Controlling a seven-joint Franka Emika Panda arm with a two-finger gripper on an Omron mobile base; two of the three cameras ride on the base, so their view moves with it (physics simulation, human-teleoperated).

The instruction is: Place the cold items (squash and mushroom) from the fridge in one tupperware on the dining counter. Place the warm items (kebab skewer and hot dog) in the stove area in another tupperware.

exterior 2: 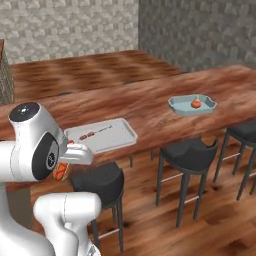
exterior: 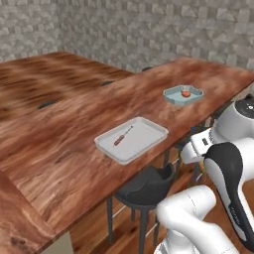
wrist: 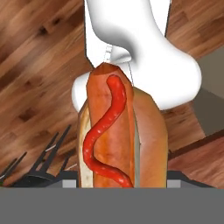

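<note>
Hot dog (wrist: 118,135) sits between the claw tips in the hand view, long axis running up the frame, red sauce line along the sausage. Claw (wrist: 118,186) is clamped on it across the bun, low down near one end; jaws part-way spread to the bun's width. In the right base view an orange-red bit (exterior 2: 62,171) shows under the wrist, below counter height and off the counter edge, above a stool (exterior 2: 97,180).

Handling, judged: light, soft bun that will dent under squeeze; sausage is round and sauce-slick, so it could slide out lengthwise if tipped. Grip across the bun sides near mid-length is the safer hold; keep it level.

On the counter (exterior: 59,129): flat tray (exterior: 144,141) with the skewer (exterior: 122,136); further along, a blue tub (exterior: 171,93) holding a small orange-red item (exterior: 185,93).
</note>
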